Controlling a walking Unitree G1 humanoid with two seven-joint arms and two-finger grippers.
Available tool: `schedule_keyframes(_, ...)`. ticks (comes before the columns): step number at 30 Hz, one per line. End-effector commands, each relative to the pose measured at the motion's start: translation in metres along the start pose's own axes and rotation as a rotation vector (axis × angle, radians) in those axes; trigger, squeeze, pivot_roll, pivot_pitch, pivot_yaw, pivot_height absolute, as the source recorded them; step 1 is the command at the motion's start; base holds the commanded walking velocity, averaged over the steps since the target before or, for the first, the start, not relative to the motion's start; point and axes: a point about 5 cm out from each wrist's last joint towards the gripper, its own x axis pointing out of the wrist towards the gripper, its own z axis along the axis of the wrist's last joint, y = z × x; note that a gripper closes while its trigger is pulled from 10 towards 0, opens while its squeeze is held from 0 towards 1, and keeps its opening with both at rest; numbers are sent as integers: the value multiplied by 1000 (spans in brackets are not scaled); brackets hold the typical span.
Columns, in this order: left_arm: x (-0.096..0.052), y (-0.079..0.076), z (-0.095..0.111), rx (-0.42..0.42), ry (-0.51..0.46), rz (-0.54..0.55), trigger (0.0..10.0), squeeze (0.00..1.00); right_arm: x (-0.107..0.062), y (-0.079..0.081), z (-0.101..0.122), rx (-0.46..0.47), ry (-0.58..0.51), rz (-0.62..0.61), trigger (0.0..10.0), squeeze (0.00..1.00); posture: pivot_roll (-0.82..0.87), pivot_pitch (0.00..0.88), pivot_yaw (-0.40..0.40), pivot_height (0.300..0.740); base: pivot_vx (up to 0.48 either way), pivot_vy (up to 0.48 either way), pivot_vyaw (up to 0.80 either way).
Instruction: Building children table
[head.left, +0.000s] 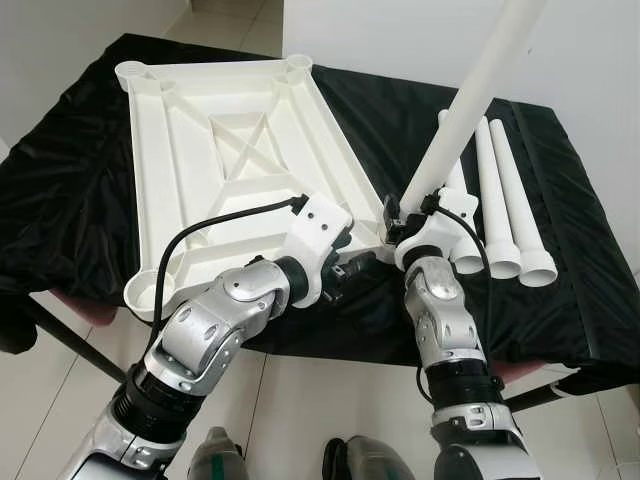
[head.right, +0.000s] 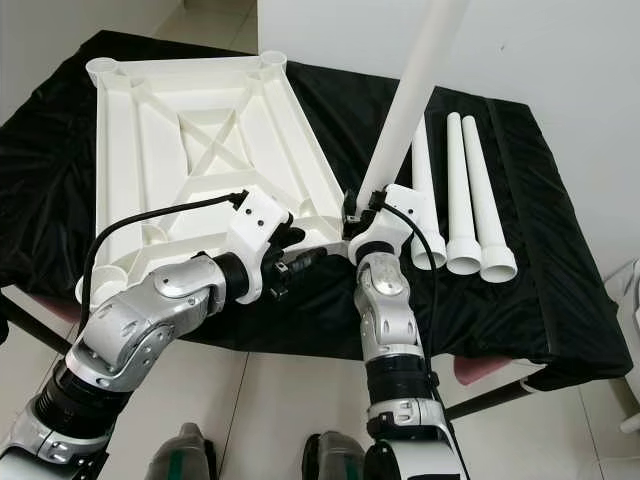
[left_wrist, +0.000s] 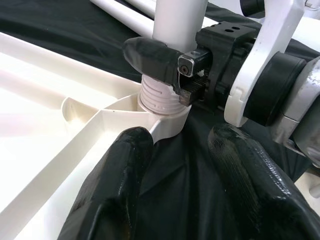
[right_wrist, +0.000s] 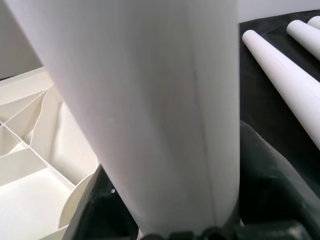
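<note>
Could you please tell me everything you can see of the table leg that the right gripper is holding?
The leg is a long, smooth white tube, plastic by its look, standing nearly upright and leaning slightly. Its ribbed, threaded lower end sits in the near right corner socket of the upturned tabletop, with threads still showing above the rim. The right gripper is clamped on it just above the threads. Its top runs out of frame.

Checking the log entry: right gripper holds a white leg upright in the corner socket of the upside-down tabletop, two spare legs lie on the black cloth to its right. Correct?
Almost. The spare legs number three, not two; the left eye view shows them side by side on the black cloth. The rest holds: the right gripper holds the leg in the tabletop corner socket.
</note>
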Motion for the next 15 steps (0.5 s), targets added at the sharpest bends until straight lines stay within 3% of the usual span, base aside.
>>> schedule_keyframes(1, 1, -6, 0, 12, 2, -63, 10000, 0, -3, -2, -8, -3, 43, -2, 10000, 0, 13, 18, -76, 740, 0, 0, 0)
schedule_keyframes(2, 1, -6, 1, 14, 2, -65, 10000, 0, -3, -1, -6, 5, 38, 11, 10000, 894, 14, 16, -78, 740, 0, 0, 0)
schedule_keyframes(3, 1, -6, 1, 16, 2, -66, 10000, 0, -4, 0, -4, 9, 35, 12, 10000, 894, 14, 16, -78, 740, 0, 0, 0)
schedule_keyframes(4, 1, -6, 1, 18, 0, -65, 10000, 0, -5, 2, -3, 15, 36, 22, 10000, 1000, 14, 16, -78, 740, 0, 0, 0)
schedule_keyframes(15, 2, -6, 1, 19, -2, -64, 10000, 0, -8, 7, 3, 48, 3, 87, 10000, 1000, 9, 4, -80, 740, 0, 0, 0)
